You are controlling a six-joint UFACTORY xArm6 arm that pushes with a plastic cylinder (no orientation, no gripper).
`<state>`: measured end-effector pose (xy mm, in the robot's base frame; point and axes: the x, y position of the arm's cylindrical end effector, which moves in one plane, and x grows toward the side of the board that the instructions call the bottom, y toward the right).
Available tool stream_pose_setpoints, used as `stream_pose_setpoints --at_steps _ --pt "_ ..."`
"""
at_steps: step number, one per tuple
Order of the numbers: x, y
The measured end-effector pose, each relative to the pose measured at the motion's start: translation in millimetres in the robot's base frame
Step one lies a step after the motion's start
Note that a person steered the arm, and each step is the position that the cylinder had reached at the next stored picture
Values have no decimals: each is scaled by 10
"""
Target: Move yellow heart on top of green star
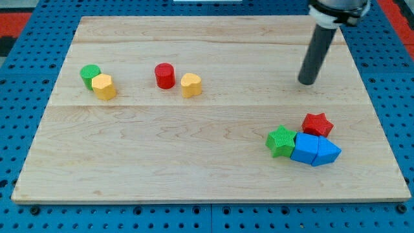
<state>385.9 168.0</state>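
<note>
Near the wooden bench's (194,162) middle top, the small yellow heart block (191,85) sits beside a red cylinder (165,76), well apart from the green star block (281,140). My tip (306,82), clawless, hovers at the upper right; light, rigid, it should slide if pushed on its upper-left side.

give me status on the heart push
Tip right of yellow heart, no contact. Green star at lower right, touching blue blocks. Red cylinder beside heart, off path.

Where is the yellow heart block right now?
The yellow heart block sits in the board's upper middle, just to the view's right of the red cylinder block, far from the green star block at lower right.
</note>
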Motion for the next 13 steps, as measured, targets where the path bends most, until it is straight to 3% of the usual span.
stream_pose_setpoints --at_steps 4,6,9,11,12,13 --pt "179 -1442" --pt "179 -1469" --pt "271 -1017" --pt "464 -2230" --pt "50 -2377" --pt "-9 -1994"
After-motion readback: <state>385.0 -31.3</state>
